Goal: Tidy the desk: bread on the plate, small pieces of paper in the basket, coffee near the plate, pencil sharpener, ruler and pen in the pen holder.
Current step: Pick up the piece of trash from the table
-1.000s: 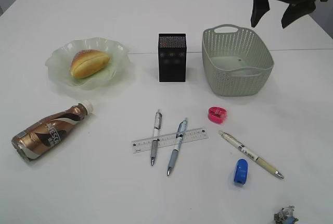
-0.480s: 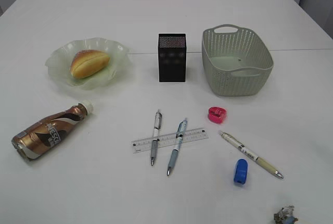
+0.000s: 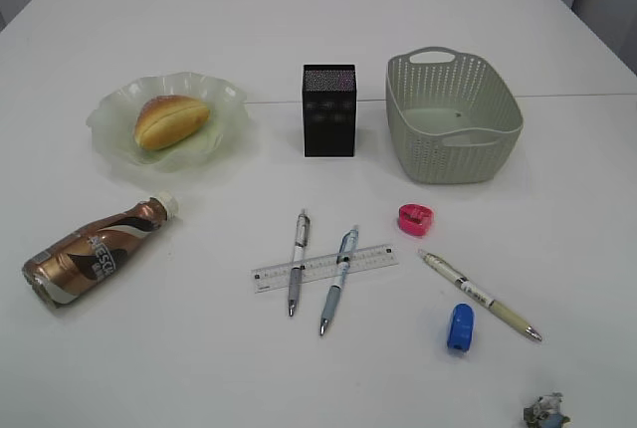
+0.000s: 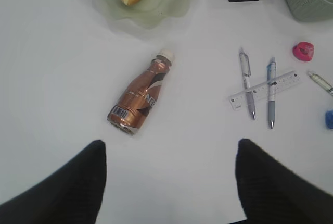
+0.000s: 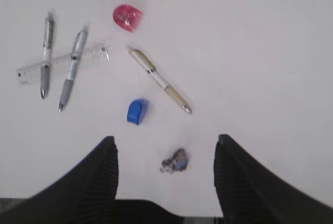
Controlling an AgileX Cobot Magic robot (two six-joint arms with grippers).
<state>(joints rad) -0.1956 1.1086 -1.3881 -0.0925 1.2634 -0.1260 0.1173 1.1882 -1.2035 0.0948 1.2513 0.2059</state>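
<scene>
1. Gone from the exterior view is the dark arm that hung over the far right corner a second ago; nothing on the desk (image 3: pixel 557 199) has shifted since then.
2. Left gripper (image 4: pixel 169 182): its two dark fingers stand wide apart above bare tabletop, holding nothing, with the coffee (image 4: pixel 141 95) lying on its side just beyond them.
3. Right gripper (image 5: pixel 165 179): fingers also spread and empty, hovering over a small crumpled scrap of paper (image 5: pixel 175 161) that sits between them on the desk.
4. Bread (image 3: pixel 171 119) lies in the wavy green plate (image 3: pixel 114 109) at the far left.
5. Coffee bottle in the exterior view (image 3: pixel 95 249) lies near the plate on the side closer to the camera, white cap pointing toward it.
6. Black mesh pen holder (image 3: pixel 328 109) stands upright in the middle, with the green basket (image 3: pixel 453 114) to its right; the two are apart.
7. Clear ruler (image 3: pixel 323 267) lies flat in front of the pen holder, with two grey pens (image 3: pixel 297 261) (image 3: pixel 338 281) lying across it.
8. Pink pencil sharpener (image 3: pixel 415 219) sits to the right of the ruler.
9. A third, cream-coloured pen (image 3: pixel 480 295) lies at a slant further right, with a blue sharpener (image 3: pixel 460 327) just beside it.
10. In the exterior view the paper scrap (image 3: pixel 545 410) lies at the near right edge, well apart from the basket.
</scene>
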